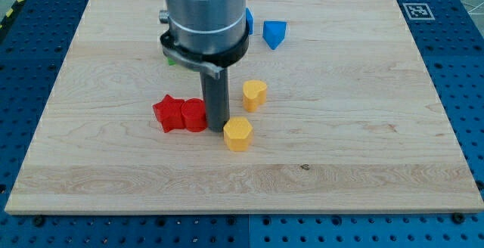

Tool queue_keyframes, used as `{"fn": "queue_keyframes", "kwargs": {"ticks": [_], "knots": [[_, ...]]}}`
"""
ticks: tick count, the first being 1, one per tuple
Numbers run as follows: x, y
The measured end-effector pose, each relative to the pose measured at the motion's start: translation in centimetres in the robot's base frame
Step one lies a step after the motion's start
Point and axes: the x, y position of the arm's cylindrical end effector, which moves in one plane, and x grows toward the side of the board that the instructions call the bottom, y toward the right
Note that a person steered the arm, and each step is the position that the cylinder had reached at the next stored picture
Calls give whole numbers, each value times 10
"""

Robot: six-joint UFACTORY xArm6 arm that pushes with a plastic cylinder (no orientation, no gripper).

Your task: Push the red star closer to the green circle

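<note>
Red star (167,113): left of the surface's centre, touching a red cylinder-like block (194,116) on its right.
My tip (217,129): just right of that red block, beside a yellow hexagon (237,134); a yellow heart-like block (254,94) lies near, up-right.
End effector: a bare rod, nothing to clench or release; it grasps nothing.
Green circle (171,59): only a sliver shows, behind the arm housing, toward the view's top.
Blue blocks (274,34): top, close together.
Advice: bring the tip round below the star and push upward, clear of the red block.
</note>
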Motion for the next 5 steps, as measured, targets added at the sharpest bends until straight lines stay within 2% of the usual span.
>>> {"fn": "queue_keyframes", "kwargs": {"ticks": [1, 3, 5], "knots": [[17, -29], [24, -47], [17, -108]]}}
